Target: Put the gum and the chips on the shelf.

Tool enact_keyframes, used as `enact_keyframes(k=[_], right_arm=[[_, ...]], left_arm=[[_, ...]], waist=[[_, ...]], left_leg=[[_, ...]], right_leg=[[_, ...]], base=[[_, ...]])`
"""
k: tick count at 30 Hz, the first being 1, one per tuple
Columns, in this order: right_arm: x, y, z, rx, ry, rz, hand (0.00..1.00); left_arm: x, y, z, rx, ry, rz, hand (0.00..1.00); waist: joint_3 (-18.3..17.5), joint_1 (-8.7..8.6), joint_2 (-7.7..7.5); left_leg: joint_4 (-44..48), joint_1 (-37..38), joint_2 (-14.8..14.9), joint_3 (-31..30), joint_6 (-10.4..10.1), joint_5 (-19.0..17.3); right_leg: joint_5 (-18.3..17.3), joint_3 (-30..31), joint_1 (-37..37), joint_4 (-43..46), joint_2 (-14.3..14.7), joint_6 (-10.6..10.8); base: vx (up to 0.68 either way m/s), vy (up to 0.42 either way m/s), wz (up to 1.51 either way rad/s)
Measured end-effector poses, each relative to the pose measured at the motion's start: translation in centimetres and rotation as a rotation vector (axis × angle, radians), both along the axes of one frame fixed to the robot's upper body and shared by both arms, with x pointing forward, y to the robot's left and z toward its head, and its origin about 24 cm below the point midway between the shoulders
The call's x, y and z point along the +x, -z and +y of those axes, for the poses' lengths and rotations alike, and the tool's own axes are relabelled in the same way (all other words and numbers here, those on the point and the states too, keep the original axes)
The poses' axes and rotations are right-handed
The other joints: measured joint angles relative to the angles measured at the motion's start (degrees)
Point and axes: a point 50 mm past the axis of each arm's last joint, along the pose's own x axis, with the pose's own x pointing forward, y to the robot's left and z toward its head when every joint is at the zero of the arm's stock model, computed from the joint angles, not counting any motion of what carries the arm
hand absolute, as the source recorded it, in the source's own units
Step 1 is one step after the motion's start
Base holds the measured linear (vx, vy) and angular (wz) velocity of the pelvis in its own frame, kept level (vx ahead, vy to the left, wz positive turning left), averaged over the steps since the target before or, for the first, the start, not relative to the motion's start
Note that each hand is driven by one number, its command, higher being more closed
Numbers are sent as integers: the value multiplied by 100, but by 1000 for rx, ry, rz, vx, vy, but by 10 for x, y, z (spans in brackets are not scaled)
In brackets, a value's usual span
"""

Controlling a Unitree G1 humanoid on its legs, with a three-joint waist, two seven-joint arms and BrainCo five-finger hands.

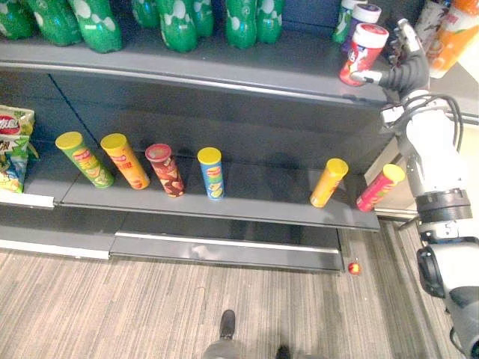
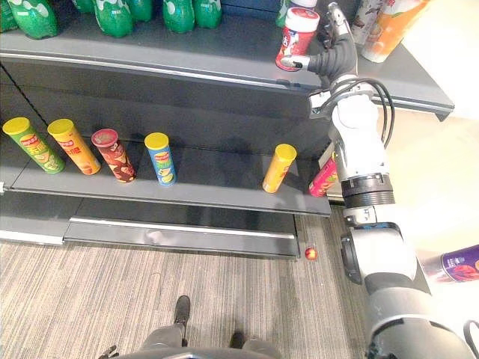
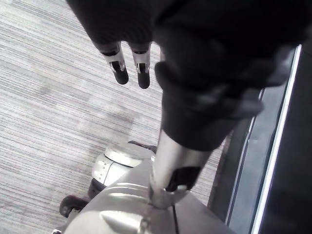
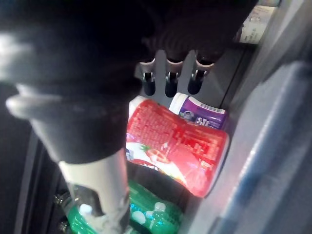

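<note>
A red gum jar (image 1: 364, 52) with a white lid stands slightly tilted on the top shelf (image 1: 284, 71), at its right end. My right hand (image 1: 408, 69) is raised beside it, fingers (image 4: 168, 83) straight out along the jar's right side and the thumb (image 1: 367, 75) close by its base; the hand is open. A purple-labelled gum jar (image 4: 201, 112) stands just behind the red one. Several chip cans, among them a yellow one (image 1: 328, 182) and a red one (image 1: 379, 187), stand on the lower shelf (image 1: 247, 206). My left hand (image 3: 118, 68) hangs open over the floor.
Green bottles (image 1: 176, 22) line the top shelf's left and middle; an orange bottle and a whitish one stand at its right end. Chip bags (image 1: 11, 146) sit at the far left of the lower level. A small red ball (image 1: 354, 267) lies on the floor. A purple can (image 2: 460, 263) shows at lower right.
</note>
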Motion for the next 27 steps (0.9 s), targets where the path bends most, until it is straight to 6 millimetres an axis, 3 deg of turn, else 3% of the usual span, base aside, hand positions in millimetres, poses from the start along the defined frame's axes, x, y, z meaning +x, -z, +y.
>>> enact_keyframes(k=[6, 12, 17, 21, 25, 27], right_arm=[[-23, -28, -3, -22, 39, -182, 0], [-53, -21, -13, -36, 77, -297, 0], [-96, 5, -6, -133, 49, -388, 0], [-116, 30, 4, -170, -19, -374, 0], [-126, 79, 18, -142, -111, -208, 0], [-133, 122, 40, -110, -237, -34, 0]], left_arm=[[1, 0, 0, 2, 1, -2, 0], [0, 0, 1, 13, 29, 9, 0], [-6, 1, -2, 9, 28, 25, 0], [-11, 1, -1, 21, 46, 44, 0], [-14, 1, 0, 24, 46, 47, 0], [-15, 1, 0, 24, 47, 50, 0]], waist=[[-35, -14, 7], [-225, -24, 25], [-377, -102, 91], [-461, -177, 77], [-500, -172, 19], [-506, -172, 9]], left_leg=[[0, 20, 3, 72, 1, 0], [0, 49, 6, 116, 1, -3], [0, 122, 9, 165, 3, -83], [0, 135, 11, 215, 1, -90], [0, 152, 3, 269, -19, -103], [0, 151, 0, 269, -23, -108]], right_leg=[[0, 21, 9, 1, -4, 1], [0, 72, 9, 8, -10, 1], [-2, 89, 50, -16, -16, 4], [-2, 121, 51, -72, -21, 8], [1, 180, 50, -77, -35, 15], [4, 188, 51, -67, -39, 18]], base=[[0, 0, -1], [5, -6, -5], [-6, -5, -3], [-1, -4, -5], [20, -2, -7], [34, -8, -2]])
